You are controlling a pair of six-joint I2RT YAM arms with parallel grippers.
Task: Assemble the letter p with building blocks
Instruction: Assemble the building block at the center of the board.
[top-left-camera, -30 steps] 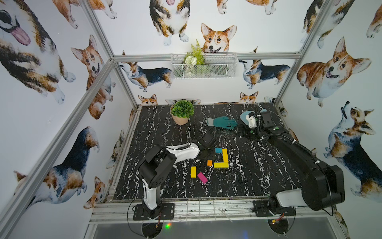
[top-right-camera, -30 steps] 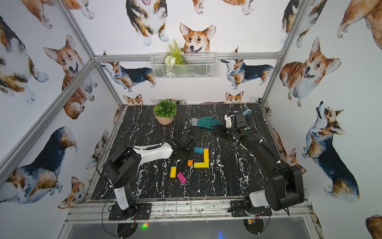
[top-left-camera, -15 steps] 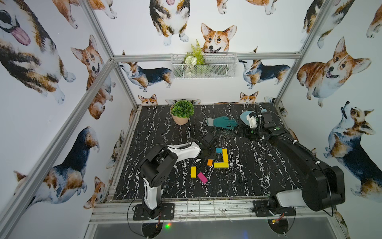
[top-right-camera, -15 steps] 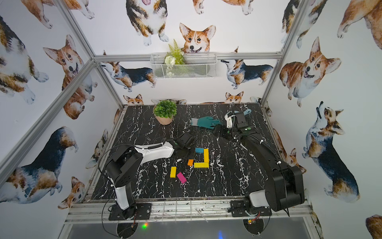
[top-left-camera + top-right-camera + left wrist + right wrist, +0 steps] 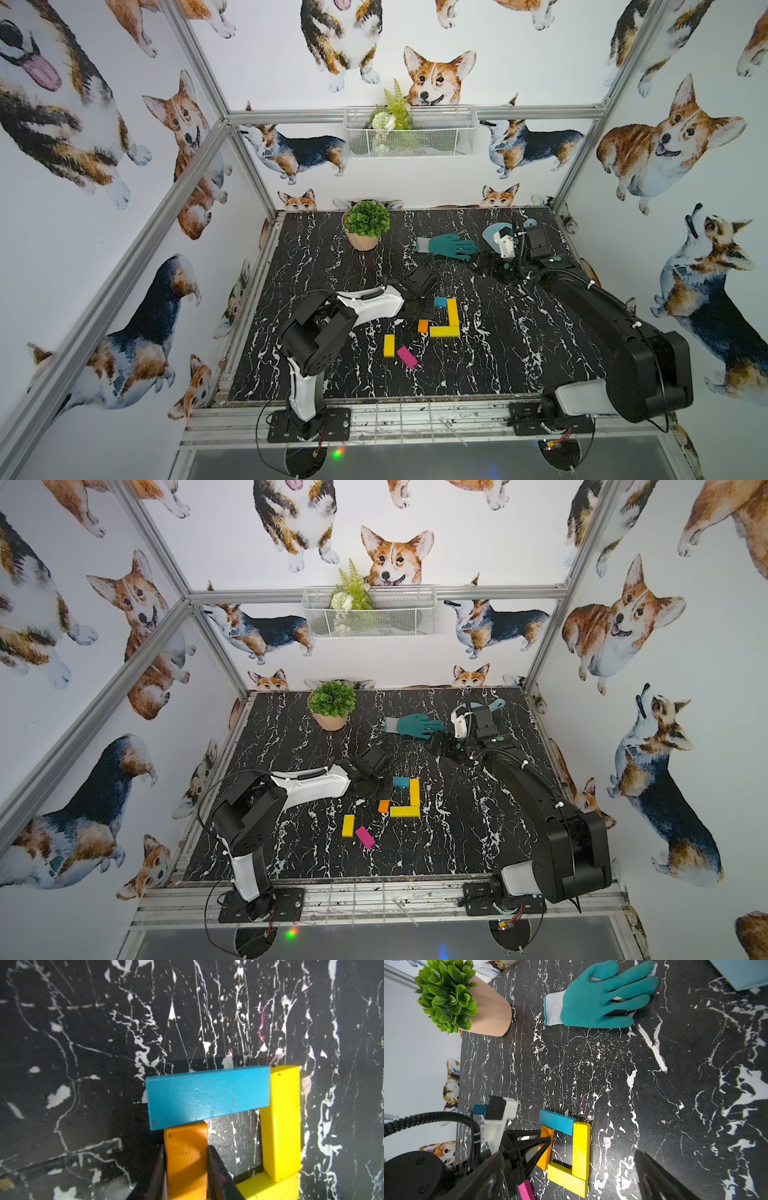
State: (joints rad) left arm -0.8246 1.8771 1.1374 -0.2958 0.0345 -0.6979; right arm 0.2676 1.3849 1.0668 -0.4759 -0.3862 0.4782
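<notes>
The left gripper [image 5: 186, 1153] clamps the orange block [image 5: 187, 1136] across its narrow width, its dark fingers [image 5: 217, 1169] pressed to both long sides. The block is on the black marble-patterned tabletop [image 5: 519, 332], in front of the teal glove [image 5: 451, 246] on the glove's side toward the arm bases. The orange block's far end meets a long edge of the teal-blue block [image 5: 207, 1095], a flat, matte-painted bar lying crosswise. That bar's other end butts against a first yellow block [image 5: 453, 311], which runs away from the glove to a second yellow block [image 5: 444, 331] laid crosswise; the two make an L. Together the four bars outline a near-closed square. The orange one lies just beside the L's free end, and whether they touch cannot be told. A third yellow block [image 5: 389, 345] and a magenta block [image 5: 407, 357], set askew, lie loose just beside each other, farther from the glove than the square. The right gripper [image 5: 482, 264] sits just beside the glove's fingertips, jaws spread wide, holding nothing.
</notes>
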